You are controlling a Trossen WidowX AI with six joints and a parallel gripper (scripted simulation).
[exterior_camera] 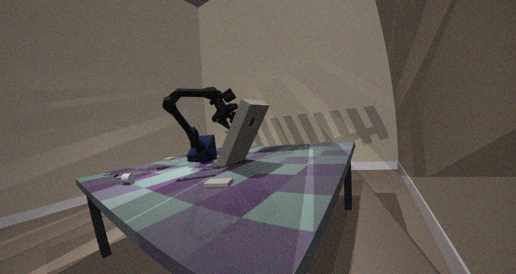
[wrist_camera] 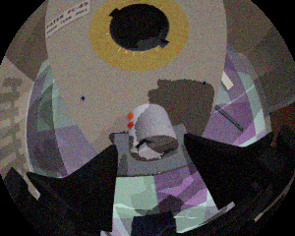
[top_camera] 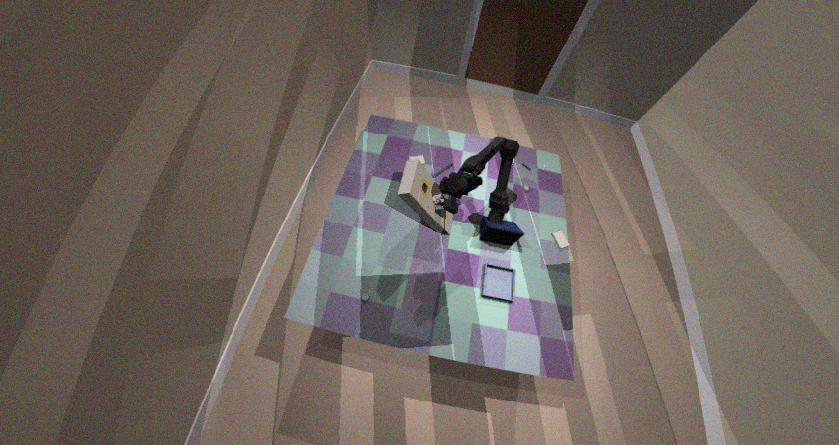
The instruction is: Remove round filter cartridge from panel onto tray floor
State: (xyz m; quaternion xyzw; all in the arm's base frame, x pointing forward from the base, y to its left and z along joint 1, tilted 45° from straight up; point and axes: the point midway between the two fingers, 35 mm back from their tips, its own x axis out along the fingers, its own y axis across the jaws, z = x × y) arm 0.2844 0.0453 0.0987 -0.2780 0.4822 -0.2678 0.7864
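The service panel (top_camera: 410,179) (exterior_camera: 237,135) (wrist_camera: 202,59) leans back on the table. Its yellow ring (wrist_camera: 100,31) surrounds a dark, empty round hole (wrist_camera: 139,25) with two edge notches. A pale cylinder with orange-red marks, which looks like the filter cartridge (top_camera: 437,199) (wrist_camera: 152,120), is outside the hole, on a grey ledge (wrist_camera: 123,164) low on the panel face. My gripper (wrist_camera: 150,144) (exterior_camera: 229,127) is open, its dark fingers on either side of the cartridge; whether they touch it cannot be told. The tray (top_camera: 499,283) stands apart from the panel and holds nothing.
The arm's blue base (top_camera: 500,232) (exterior_camera: 202,148) stands between panel and tray. A pale block (exterior_camera: 218,182) and a dark rod (exterior_camera: 195,178) (wrist_camera: 229,118) lie beside the panel. A white cylinder (exterior_camera: 128,179) is near a table edge. Another pale block (top_camera: 559,239) lies beyond the base.
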